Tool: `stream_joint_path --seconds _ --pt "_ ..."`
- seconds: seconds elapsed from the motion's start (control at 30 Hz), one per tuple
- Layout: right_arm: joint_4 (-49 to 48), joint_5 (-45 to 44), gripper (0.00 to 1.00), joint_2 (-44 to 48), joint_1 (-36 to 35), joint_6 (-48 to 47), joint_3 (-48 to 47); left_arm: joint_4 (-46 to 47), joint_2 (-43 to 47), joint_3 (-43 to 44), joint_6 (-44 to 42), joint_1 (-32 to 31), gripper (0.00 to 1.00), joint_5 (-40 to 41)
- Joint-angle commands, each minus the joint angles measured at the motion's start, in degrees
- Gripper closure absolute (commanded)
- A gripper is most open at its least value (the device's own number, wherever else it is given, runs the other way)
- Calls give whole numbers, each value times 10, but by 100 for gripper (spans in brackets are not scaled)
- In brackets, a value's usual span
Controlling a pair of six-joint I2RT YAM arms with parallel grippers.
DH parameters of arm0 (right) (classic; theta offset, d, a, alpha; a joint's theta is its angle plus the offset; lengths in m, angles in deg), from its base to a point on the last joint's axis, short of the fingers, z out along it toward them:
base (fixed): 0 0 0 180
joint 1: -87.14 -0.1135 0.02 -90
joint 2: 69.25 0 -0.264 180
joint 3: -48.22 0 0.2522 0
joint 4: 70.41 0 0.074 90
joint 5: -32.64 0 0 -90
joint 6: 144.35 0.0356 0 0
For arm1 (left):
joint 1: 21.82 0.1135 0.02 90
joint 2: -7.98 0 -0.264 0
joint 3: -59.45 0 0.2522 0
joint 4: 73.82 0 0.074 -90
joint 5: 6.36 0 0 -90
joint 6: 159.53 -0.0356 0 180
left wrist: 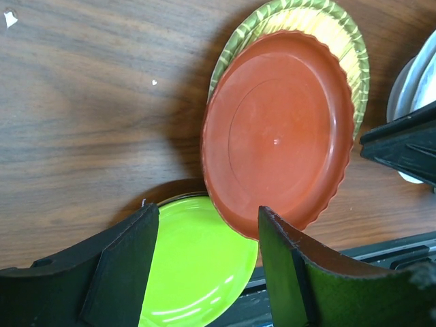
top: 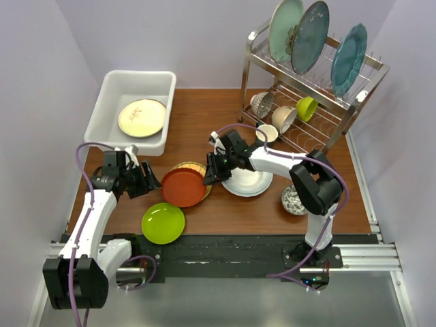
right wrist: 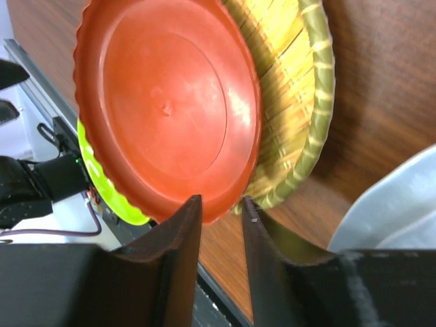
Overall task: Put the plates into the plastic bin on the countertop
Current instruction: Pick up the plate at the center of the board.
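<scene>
Now, your right gripper (right wrist: 221,204) straddles the rim of the red-brown plate (right wrist: 163,109), jaws narrow, grip unclear: it could slip, dragging the woven yellow plate (right wrist: 293,122). Left gripper (left wrist: 208,214) gapes, empty.

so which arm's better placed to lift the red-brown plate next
Right, most likely. The right gripper sits at the rim of the red-brown plate, with its jaws narrow on either side of the edge. The left gripper hangs open above the lime green plate, gripping nothing.

Cream plate (top: 142,118) in bin (top: 139,73), red-brown plate (top: 183,187) atop woven plate (left wrist: 343,39)
</scene>
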Motion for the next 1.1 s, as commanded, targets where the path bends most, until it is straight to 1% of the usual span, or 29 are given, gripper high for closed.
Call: stream_joint_path --seconds 0.0,0.17,0.37,0.4,0.47,0.5,0.63,0.73,0.87,1.07 --pt "18 -16 71 -22 -5 4 -21 20 9 -1 10 -3 35 5" --pt "40 -24 73 -39 -8 -3 -33 30 6 0 19 -3 35 4" --pt "41 -27 76 -45 -10 -2 -40 33 -3 4 17 -3 35 1" --pt "40 -29 80 -45 -10 -3 -40 34 -3 2 17 -4 35 1" --pt "40 -31 84 -43 -10 -3 -39 34 -6 1 16 -3 35 0" --pt "39 -31 89 -41 -10 -3 -38 35 -8 0 16 -3 35 -3" --pt "30 -33 100 -27 -10 -1 -31 40 -10 1 18 -4 35 -11" --pt "21 -32 100 -16 -11 1 -26 45 -21 -3 27 -3 35 -24" --pt "12 -27 100 -9 -10 6 -21 72 -28 -19 42 -3 35 -61" --pt "6 -25 100 -1 -11 9 -18 92 -38 -25 47 -4 43 -89"
